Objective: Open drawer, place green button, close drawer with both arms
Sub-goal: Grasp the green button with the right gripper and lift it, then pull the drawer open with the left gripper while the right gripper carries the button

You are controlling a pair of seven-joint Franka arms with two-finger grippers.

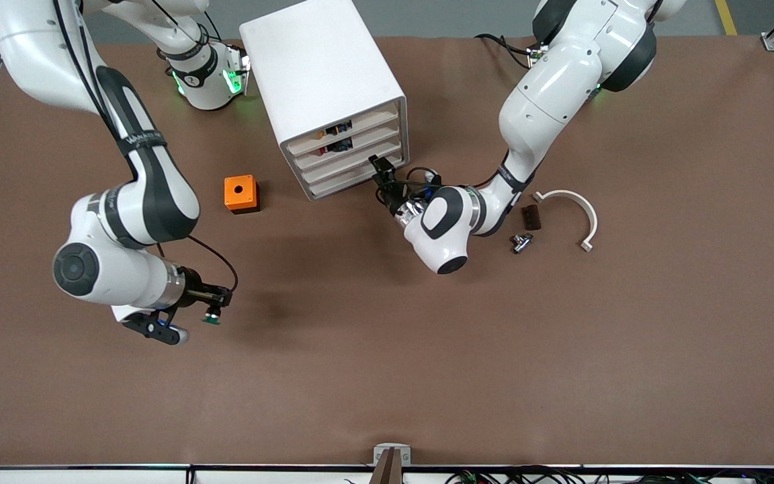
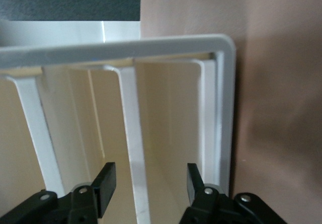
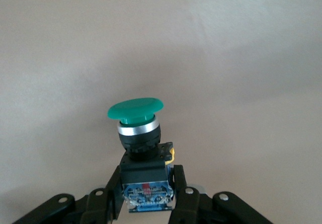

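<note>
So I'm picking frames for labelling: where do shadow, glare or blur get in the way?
Front view: soft arm shadows on the table, sharp. Left wrist view: cabinet blurry, left claw crisp. Right wrist view: button sharp in the right claw, no glare.

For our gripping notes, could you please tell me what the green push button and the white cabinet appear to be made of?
The green push button, held in the right gripper, looks plastic: a smooth matte green cap, a black body, and a shiny silver collar, metal or chromed plastic. The white cabinet looks like molded plastic, smooth and slightly glossy with rounded corners; the left gripper, open, is at a drawer front.
</note>
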